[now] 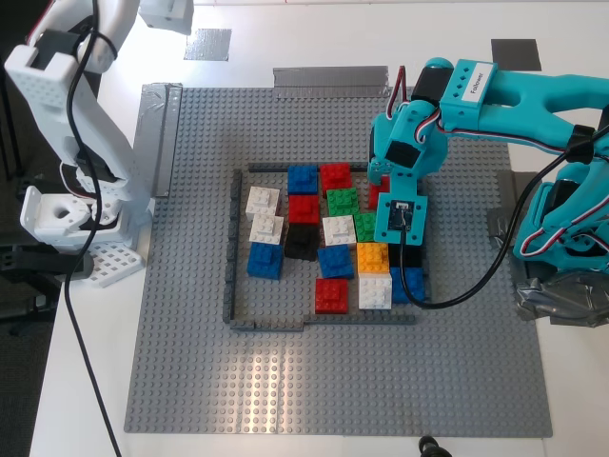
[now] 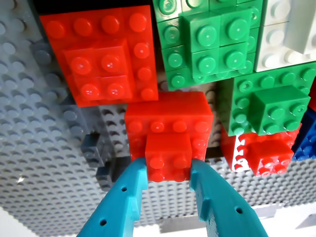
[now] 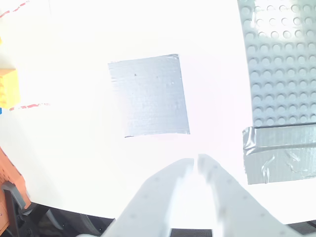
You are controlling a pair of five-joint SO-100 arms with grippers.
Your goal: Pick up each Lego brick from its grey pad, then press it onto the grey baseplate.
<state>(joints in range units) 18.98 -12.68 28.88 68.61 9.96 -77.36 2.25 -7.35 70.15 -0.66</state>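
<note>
First wrist view, small red brick (image 2: 169,155), four studs, gripped

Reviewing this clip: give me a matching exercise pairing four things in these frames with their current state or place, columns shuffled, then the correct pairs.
Things:
1. my first gripper
2. my second gripper
3. light grey pad
4. grey baseplate

States or places:
A. bare, no brick on it
B. shut on a small red brick
C. carries a low dark wall around coloured bricks
D. empty, tips nearly together, over the white table

Pairs: 1-B, 2-D, 3-A, 4-C
</note>
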